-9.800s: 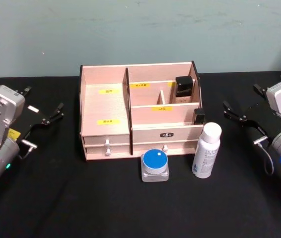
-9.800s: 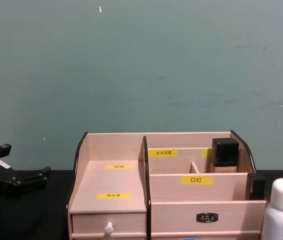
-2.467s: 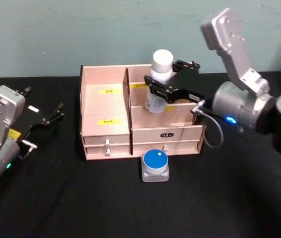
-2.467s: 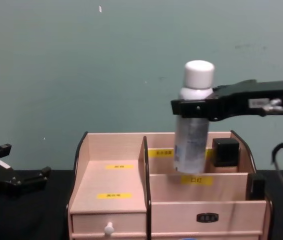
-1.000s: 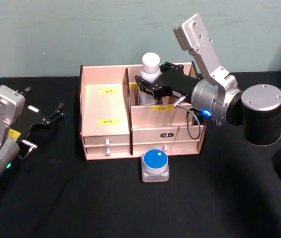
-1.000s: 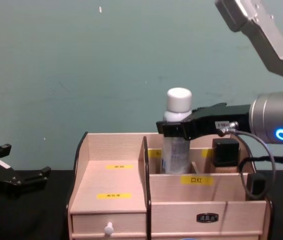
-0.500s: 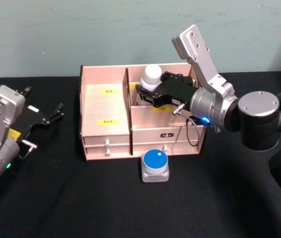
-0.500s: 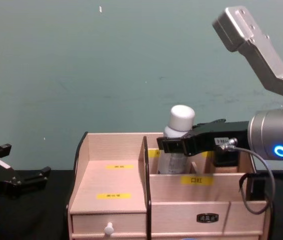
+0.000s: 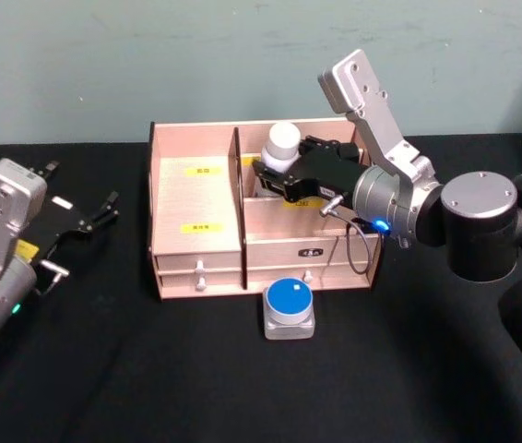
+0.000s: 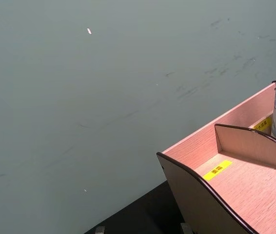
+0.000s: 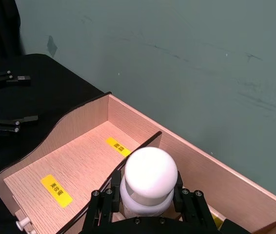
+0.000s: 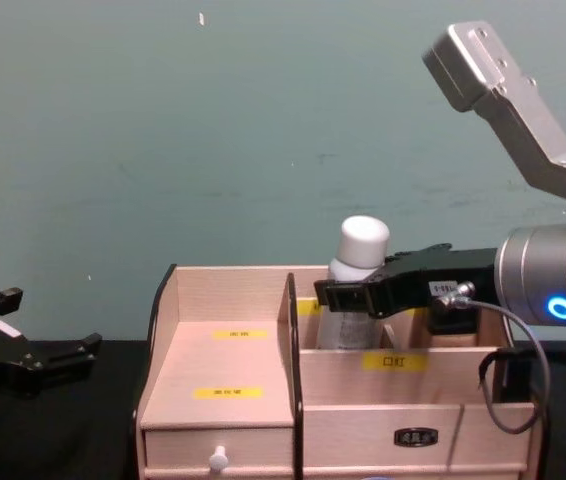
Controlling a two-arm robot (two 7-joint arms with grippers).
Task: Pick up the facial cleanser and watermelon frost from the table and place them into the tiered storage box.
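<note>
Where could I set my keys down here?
The tiered storage box has a bare flat shelf on its left; the black table is bare either side of the blue-lidded jar. The left end effector is parked at the table's left. Crowded: the back right compartments, where the right end effector grips the white bottle.

Pink-beige tiered storage box [image 9: 196,198] with yellow labels [image 9: 202,170], white-capped facial cleanser [image 9: 283,141], blue-lidded watermelon frost [image 9: 288,299], black table [image 9: 150,369]

Your black table [image 9: 132,378] carries the tiered storage box [image 9: 196,217] beneath the right gripper [image 9: 276,177], a blue-lidded jar [image 9: 289,309] nearer you.
</note>
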